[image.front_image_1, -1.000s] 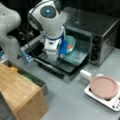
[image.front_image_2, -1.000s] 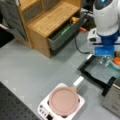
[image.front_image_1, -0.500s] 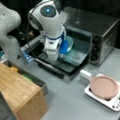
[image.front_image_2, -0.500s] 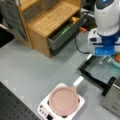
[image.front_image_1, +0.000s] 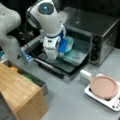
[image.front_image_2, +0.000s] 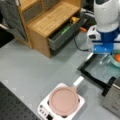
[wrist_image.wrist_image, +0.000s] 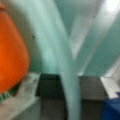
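Now, line by line:
Gripper: the gripper (image.front_image_2: 106, 56) hangs over the open oven door (image.front_image_1: 63, 63), at the rim of the teal bowl (image.front_image_1: 68, 45); its fingers are shut to a thin gap.
Bowl: sits on the door, just before the toaster oven (image.front_image_1: 95, 32), mouth up, round, no long axis.
Contents: an orange thing (wrist_image.wrist_image: 11, 50) inside.
Risk: a rim-side pinch may tip the bowl off the door.

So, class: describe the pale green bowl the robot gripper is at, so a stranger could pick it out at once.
Start at the silver toaster oven with its door folded down flat. On that open door, under the white and blue gripper, sits the pale green bowl. In a front view it is the only dish there, and it holds an orange, rounded object, unlike the pink frying pan on the white hotplate.
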